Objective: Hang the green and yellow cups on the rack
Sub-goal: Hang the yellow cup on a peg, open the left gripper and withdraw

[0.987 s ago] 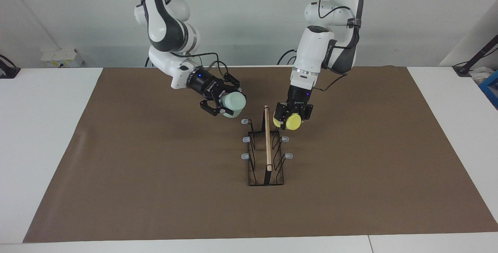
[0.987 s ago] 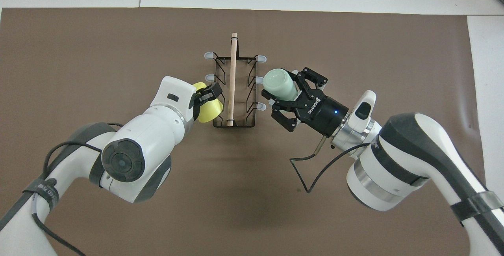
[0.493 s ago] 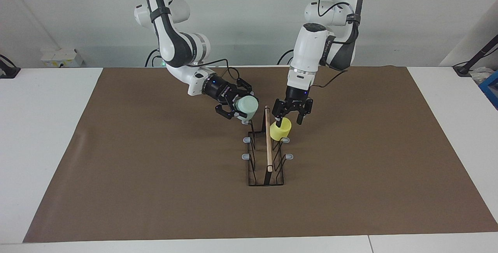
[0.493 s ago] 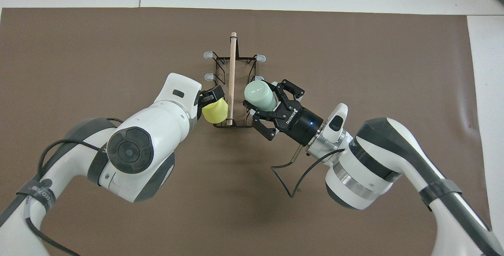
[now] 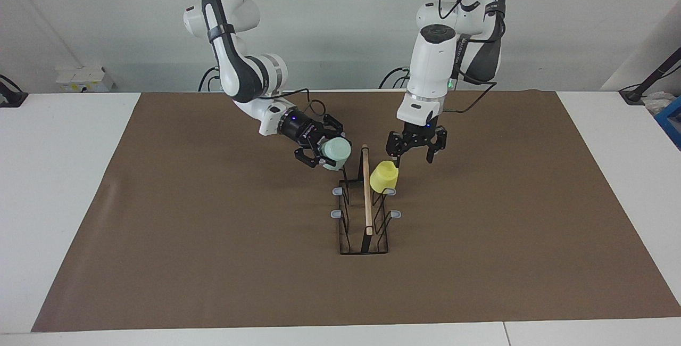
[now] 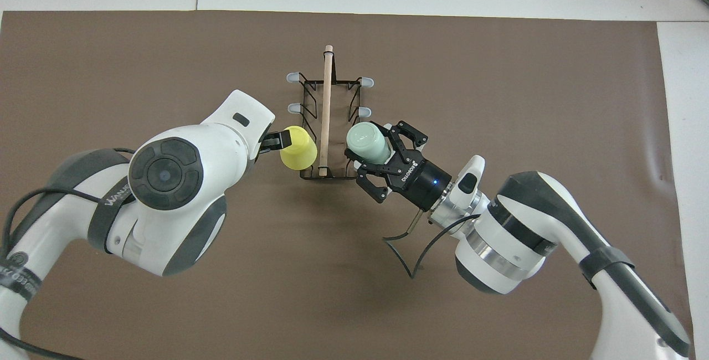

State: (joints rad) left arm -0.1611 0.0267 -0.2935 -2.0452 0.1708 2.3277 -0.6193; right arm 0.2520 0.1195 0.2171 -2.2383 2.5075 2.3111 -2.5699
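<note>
Brown mat (image 5: 213, 239) on white table (image 5: 64, 186); left gripper (image 5: 414, 155) wide, right gripper (image 5: 323, 155) holding green cup (image 5: 336, 151).

Bright, even light from above (soft arm shadows on the mat), sharp focus, no glare

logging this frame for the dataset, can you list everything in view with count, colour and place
yellow cup: one, bright yellow, upside down on a rack prong nearest the robots, on the left arm's side
green cup: one, pale mint green, held in the air over the rack's end nearest the robots, on the right arm's side
rack: one, black wire with a light wooden rod and grey-tipped prongs, mid table
brown mat: one, covering the white table
left gripper: one, black, open, over the mat just beside the yellow cup
right gripper: one, black, shut on the green cup
</note>
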